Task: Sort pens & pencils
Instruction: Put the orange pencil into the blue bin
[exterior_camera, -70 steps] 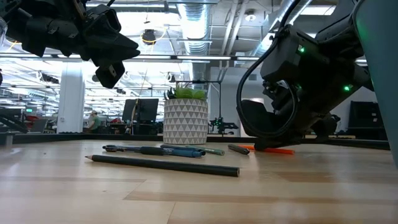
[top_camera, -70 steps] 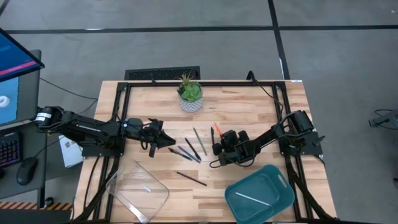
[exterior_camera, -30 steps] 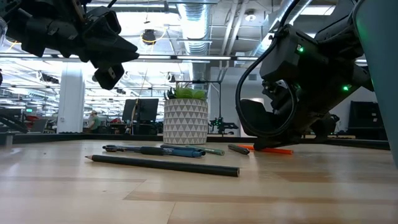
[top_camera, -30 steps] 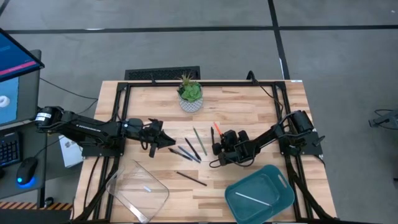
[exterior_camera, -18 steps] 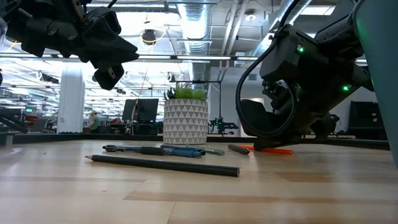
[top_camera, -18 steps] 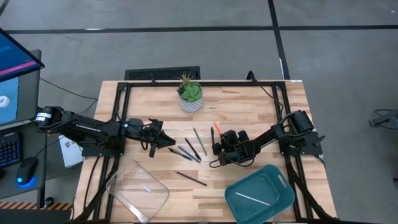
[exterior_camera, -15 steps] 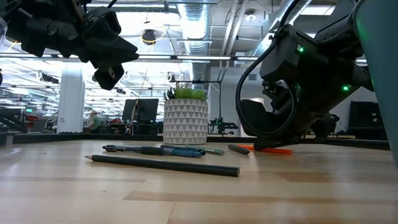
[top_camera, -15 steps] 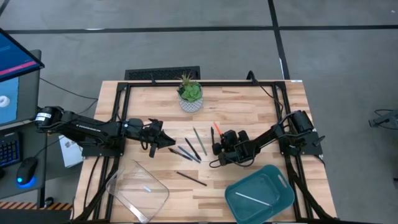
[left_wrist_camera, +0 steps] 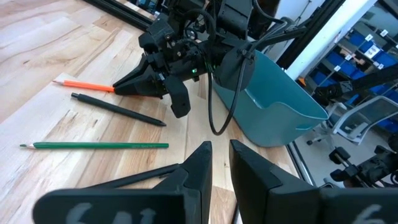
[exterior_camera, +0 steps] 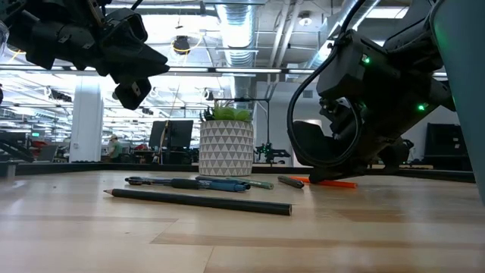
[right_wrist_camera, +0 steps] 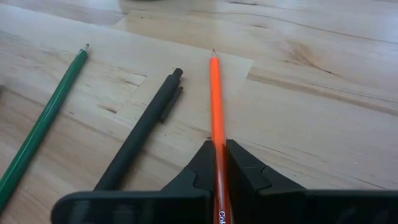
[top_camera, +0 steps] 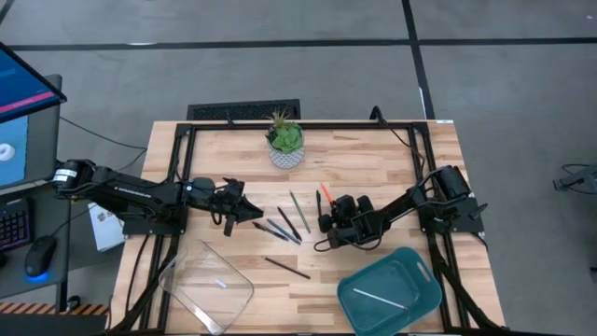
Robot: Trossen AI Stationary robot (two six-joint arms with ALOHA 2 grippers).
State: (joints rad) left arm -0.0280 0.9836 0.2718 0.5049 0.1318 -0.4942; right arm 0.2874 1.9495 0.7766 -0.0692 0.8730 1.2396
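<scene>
Pens & pencils (top_camera: 287,224) scattered flat mid-table (one white (top_camera: 378,297) in teal bin); orange pencil (right_wrist_camera: 217,124) between jaws.

Eight pens and pencils (top_camera: 286,268), two trays (top_camera: 389,291), one plant (top_camera: 284,140).
</scene>
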